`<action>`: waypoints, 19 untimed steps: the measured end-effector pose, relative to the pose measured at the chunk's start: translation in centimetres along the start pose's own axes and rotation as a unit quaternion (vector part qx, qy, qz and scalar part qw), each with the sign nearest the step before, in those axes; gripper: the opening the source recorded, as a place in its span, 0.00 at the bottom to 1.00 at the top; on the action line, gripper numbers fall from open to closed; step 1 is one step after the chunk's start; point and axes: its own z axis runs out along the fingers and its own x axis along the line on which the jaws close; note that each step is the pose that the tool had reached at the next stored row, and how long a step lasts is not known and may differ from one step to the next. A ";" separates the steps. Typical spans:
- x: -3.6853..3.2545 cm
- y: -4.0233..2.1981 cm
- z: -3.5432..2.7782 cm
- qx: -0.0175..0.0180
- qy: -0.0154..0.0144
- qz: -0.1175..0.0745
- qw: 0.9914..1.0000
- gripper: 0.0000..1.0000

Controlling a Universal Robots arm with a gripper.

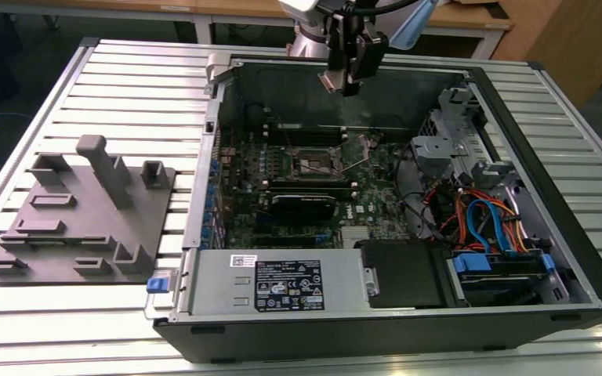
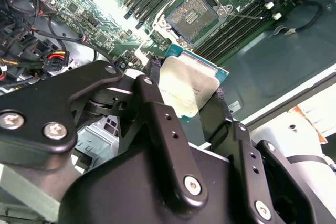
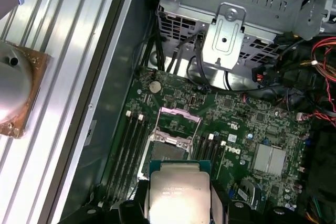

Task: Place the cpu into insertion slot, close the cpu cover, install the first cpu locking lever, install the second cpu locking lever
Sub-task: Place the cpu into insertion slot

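Observation:
My gripper hangs over the far wall of the open computer case, shut on the cpu. In both wrist views the cpu shows its pale silver top, pinched at two opposite edges between the black fingers. It is held in the air, well above the green motherboard and apart from it. The insertion slot lies bare with its dark centre showing. The cpu cover stands flipped open along the slot's right edge.
A grey power-supply box fills the case's near side. A drive cage and coloured cables crowd the exterior view's right. A grey fixture plate with upright blocks sits on the slatted table at the exterior view's left.

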 end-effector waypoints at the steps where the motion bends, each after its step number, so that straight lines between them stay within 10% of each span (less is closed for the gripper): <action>1: 0.00 0.00 0.00 0.000 0.000 0.000 1.000 0.54; 19: 0.00 0.00 0.01 0.000 -0.002 0.019 1.000 0.54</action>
